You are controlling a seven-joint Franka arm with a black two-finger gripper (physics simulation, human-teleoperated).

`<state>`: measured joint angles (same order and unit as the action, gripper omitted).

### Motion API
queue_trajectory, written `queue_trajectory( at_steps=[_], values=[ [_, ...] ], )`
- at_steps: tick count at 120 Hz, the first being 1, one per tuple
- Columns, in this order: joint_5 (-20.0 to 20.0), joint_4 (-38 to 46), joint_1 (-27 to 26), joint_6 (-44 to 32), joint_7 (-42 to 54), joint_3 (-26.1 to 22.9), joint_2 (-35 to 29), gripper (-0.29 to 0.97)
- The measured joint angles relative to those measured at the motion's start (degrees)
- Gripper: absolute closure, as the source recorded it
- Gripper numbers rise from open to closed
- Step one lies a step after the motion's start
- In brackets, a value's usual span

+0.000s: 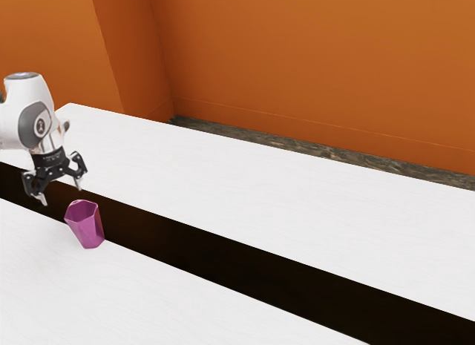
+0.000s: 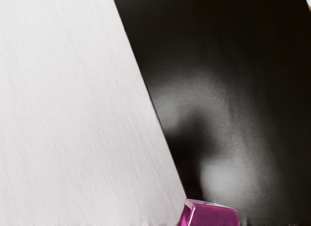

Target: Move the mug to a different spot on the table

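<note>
A magenta faceted mug [image 1: 84,223] stands upright on the near white table [image 1: 111,300], close to that table's far edge at the exterior view's left. My black gripper [image 1: 60,194] hangs just above and to the left of the mug, open, with nothing between its fingers and apart from the mug. In the wrist view the mug's rim [image 2: 210,214] sits just under my hand, by the table's edge.
A dark gap [image 1: 245,267] runs between the near table and a second white table [image 1: 297,204] behind it. Orange walls [image 1: 297,56] close off the back. Wide bare tabletop stretches to the exterior view's right of the mug.
</note>
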<state>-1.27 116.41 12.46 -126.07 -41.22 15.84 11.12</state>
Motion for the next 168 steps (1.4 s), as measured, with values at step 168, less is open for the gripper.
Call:
queue_trajectory(
  at_steps=[168],
  values=[
    [9.84, 0.6, 0.54, -2.73, 14.53, -0.9, 6.2, 0.03]
  ],
)
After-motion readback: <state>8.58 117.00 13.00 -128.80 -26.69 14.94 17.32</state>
